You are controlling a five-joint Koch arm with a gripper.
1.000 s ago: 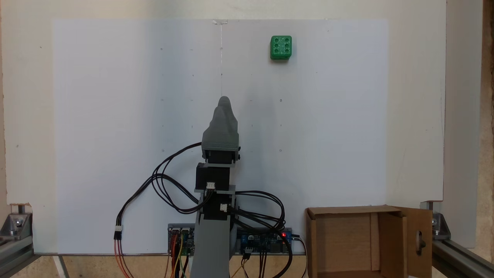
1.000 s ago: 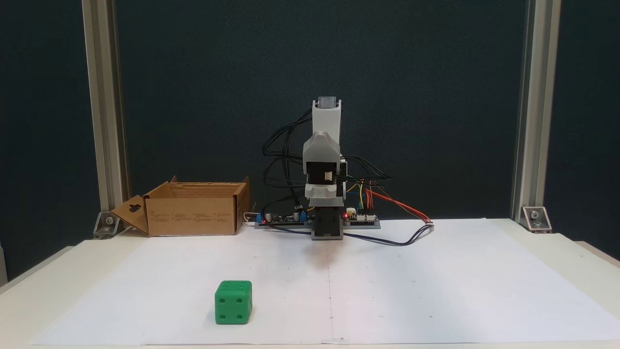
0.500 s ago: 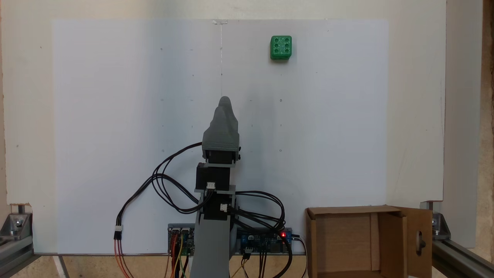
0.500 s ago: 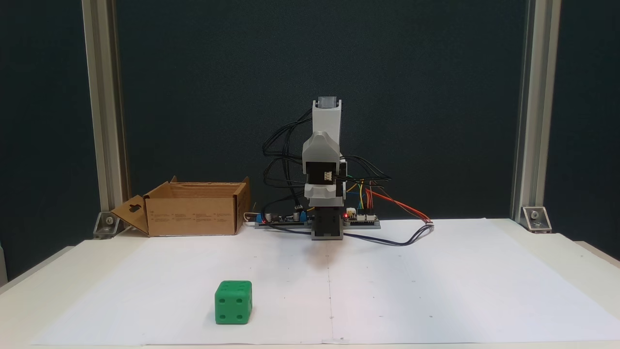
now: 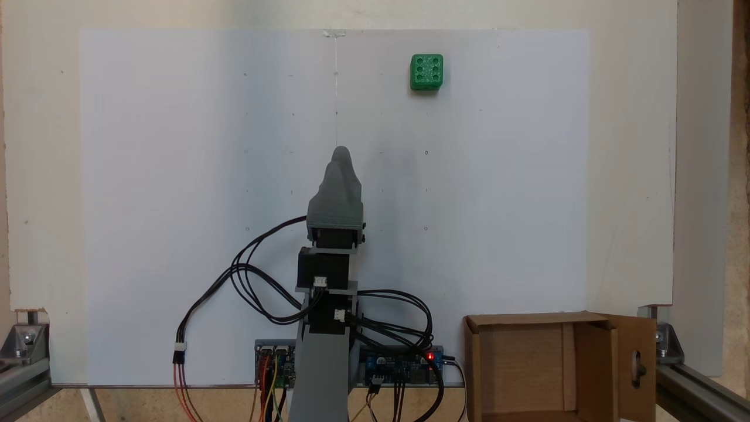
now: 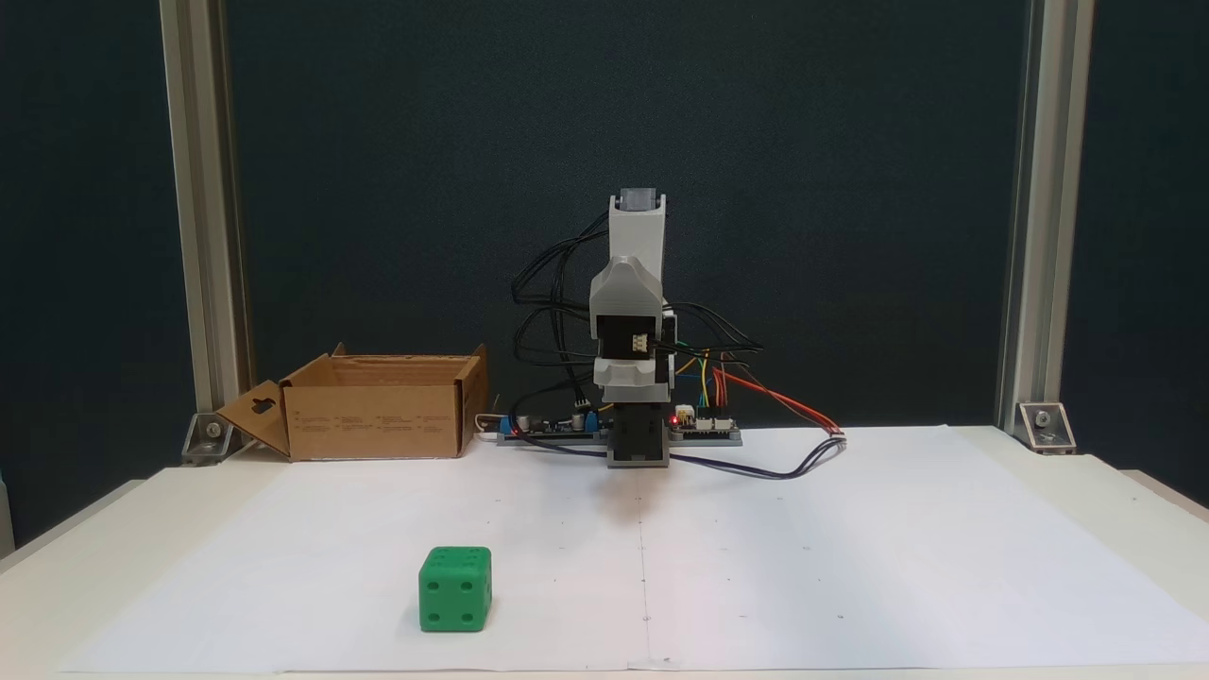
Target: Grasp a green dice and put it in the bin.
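Likely light, rigid green dice at one o'clock from tool; grip opposite flat faces; tool state indiscernible.

We are sitting folded over our base, the arm stacked in a compact column along the middle of a fixed view. Our upper link is rising straight up from the base, and the forearm is doubling back down in front of it, as the front-facing fixed view shows. Our gripper is pointing forward and away from the base, tapering to a rounded grey tip. Its two jaws are lying one over the other from above, so we are not able to tell their spacing. Black cables are looping out from both sides of our wrist joints.
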